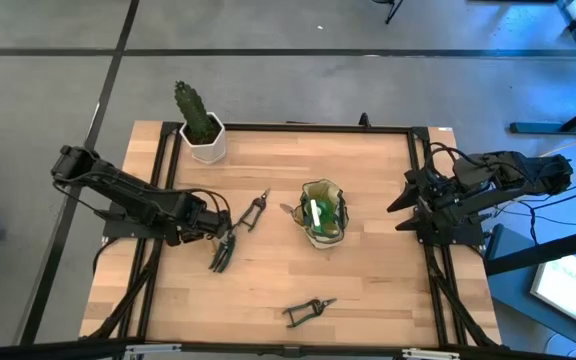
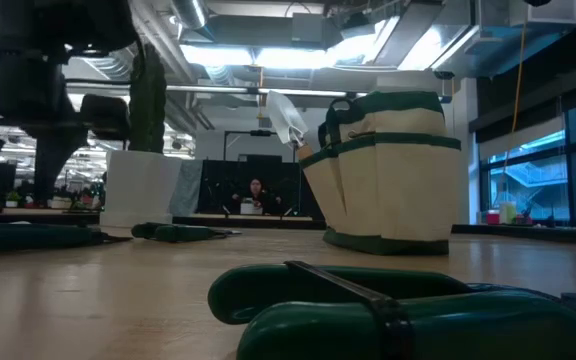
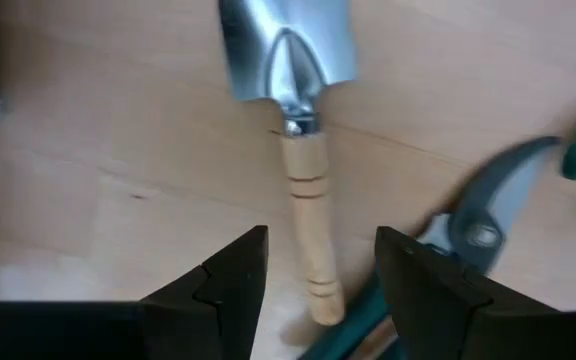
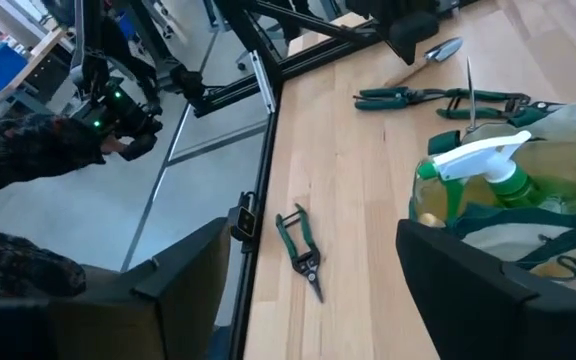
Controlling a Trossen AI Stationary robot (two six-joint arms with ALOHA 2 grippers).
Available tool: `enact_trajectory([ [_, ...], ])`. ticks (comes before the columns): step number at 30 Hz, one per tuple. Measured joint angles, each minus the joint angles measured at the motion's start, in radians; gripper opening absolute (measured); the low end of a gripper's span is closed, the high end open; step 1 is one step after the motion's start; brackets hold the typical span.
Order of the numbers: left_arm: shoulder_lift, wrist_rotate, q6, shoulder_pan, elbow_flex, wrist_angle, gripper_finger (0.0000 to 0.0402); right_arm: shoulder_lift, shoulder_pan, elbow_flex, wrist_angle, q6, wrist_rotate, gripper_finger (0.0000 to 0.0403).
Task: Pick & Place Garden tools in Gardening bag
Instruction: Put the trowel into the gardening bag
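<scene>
The gardening bag stands upright near the middle of the wooden table, slightly toward the right arm's side. Its wide mouth is open, and a green spray bottle with a white trigger head sits inside it. In the low view a silver tool head also juts up at the bag's rim; which tool it belongs to cannot be told.

The other tools lie on the bare tabletop. A wooden-handled silver trowel lies flat under the left gripper, whose fingers are spread, one on each side of the wooden handle, not visibly touching it. Right beside the trowel lie green-handled pruning shears. Another pair of shears lies between the left gripper and the bag, and a further pair lies alone near the front edge of the table.

A white hexagonal pot at the table's far-left corner holds a green cactus.

The right gripper hangs at the table's right edge, apart from the bag, its fingers spread wide and holding nothing.
</scene>
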Motion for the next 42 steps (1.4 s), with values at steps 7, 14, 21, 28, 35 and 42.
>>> enact_trajectory([
  [7,0.0,-0.003,-0.003,0.0,-0.086,0.145,0.0183,0.01,0.0,0.0,-0.001,0.011,0.007,0.0289],
  [14,0.001,-0.015,-0.007,0.002,-0.124,0.147,0.0183,0.029,0.0,0.0,-0.001,0.029,0.007,0.0289],
  [21,0.001,-0.036,0.006,0.002,-0.13,0.153,0.0173,0.034,0.0,0.0,-0.001,0.045,0.007,0.0289],
  [28,0.042,-0.028,0.02,0.0,-0.127,0.166,0.0141,0.034,0.0,0.0,-0.001,0.052,0.006,0.0289],
  [35,0.054,-0.026,0.035,0.0,-0.118,0.167,0.0074,0.034,0.0,0.0,-0.001,0.055,0.006,0.0289],
  [42,0.041,-0.141,0.079,-0.001,-0.057,0.207,0.0058,0.033,0.0,0.0,-0.001,0.073,0.003,0.0289],
])
